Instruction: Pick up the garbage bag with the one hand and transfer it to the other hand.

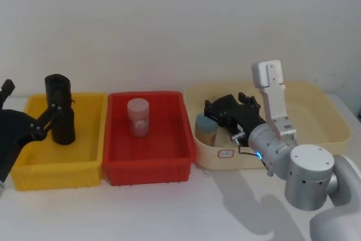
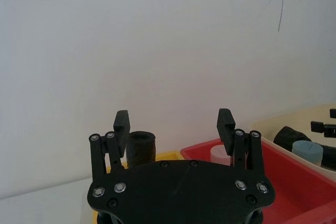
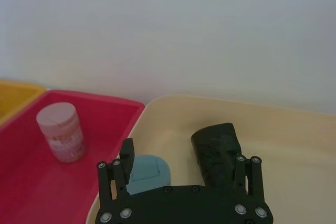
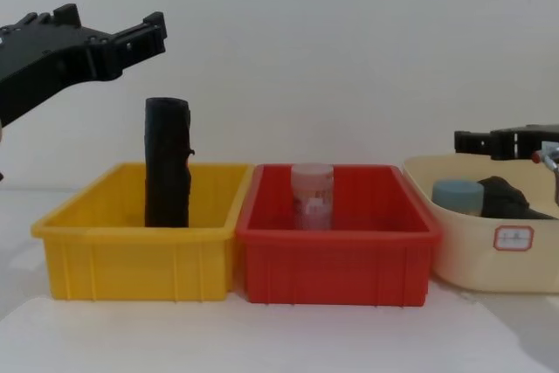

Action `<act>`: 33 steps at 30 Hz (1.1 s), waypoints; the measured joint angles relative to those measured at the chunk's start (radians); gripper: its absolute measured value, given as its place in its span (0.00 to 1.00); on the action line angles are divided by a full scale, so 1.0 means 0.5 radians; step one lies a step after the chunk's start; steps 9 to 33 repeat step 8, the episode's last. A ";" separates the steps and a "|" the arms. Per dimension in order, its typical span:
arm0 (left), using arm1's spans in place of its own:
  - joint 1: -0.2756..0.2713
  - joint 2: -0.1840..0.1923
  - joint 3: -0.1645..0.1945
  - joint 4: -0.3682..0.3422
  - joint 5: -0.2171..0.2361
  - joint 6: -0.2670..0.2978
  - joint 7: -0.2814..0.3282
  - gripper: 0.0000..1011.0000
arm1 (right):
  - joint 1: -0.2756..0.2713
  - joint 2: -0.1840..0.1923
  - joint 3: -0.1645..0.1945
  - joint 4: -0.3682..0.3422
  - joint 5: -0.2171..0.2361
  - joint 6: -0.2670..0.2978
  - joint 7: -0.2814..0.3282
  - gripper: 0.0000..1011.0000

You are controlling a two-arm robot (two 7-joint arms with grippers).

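Observation:
The garbage bag [image 3: 215, 148], a black roll, rests in the beige tub [image 1: 321, 134] on the right and rises to about rim height [image 4: 505, 198]. My right gripper [image 3: 184, 156] hovers just above the tub, open, with the roll ahead of it near one finger [image 3: 244, 169]; nothing is held. From the head it shows over the tub's left part [image 1: 225, 103]. My left gripper [image 4: 113, 24] hangs open and empty high over the yellow bin [image 4: 131, 251]. A taller wrinkled black roll [image 4: 166, 163] stands upright in that bin.
A blue-grey capped cylinder [image 1: 206, 128] sits in the beige tub beside the garbage bag. The red bin [image 4: 336, 259] in the middle holds an upright pinkish jar [image 4: 312, 194]. The three containers stand side by side on a white table [image 1: 186, 213] against a white wall.

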 joint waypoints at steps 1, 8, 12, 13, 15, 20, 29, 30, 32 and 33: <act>0.000 0.000 0.000 0.000 0.000 0.000 0.000 0.99 | -0.009 -0.002 0.008 -0.018 0.011 -0.002 0.005 0.99; 0.000 0.000 0.000 0.000 0.000 0.000 0.000 0.99 | -0.037 -0.008 0.030 -0.069 0.043 -0.008 0.019 0.99; 0.000 0.000 0.000 0.000 0.000 0.000 0.000 0.99 | -0.037 -0.008 0.030 -0.069 0.043 -0.008 0.019 0.99; 0.000 0.000 0.000 0.000 0.000 0.000 0.000 0.99 | -0.037 -0.008 0.030 -0.069 0.043 -0.008 0.019 0.99; 0.000 0.000 0.000 0.000 0.000 0.000 0.000 0.99 | -0.037 -0.008 0.030 -0.069 0.043 -0.008 0.019 0.99; 0.000 0.000 0.000 0.000 0.000 0.000 0.000 0.99 | -0.037 -0.008 0.030 -0.069 0.043 -0.008 0.019 0.99; 0.000 0.000 0.000 0.000 0.000 0.000 0.000 0.99 | -0.037 -0.008 0.030 -0.069 0.043 -0.008 0.019 0.99; 0.000 0.000 0.000 0.000 0.000 0.000 0.000 0.99 | -0.037 -0.008 0.030 -0.069 0.043 -0.008 0.019 0.99; 0.000 0.000 0.000 0.000 0.000 0.000 0.000 0.99 | -0.037 -0.008 0.030 -0.069 0.043 -0.008 0.019 0.99; 0.000 0.000 0.000 0.000 0.000 0.000 0.000 0.99 | -0.037 -0.008 0.030 -0.069 0.043 -0.008 0.019 0.99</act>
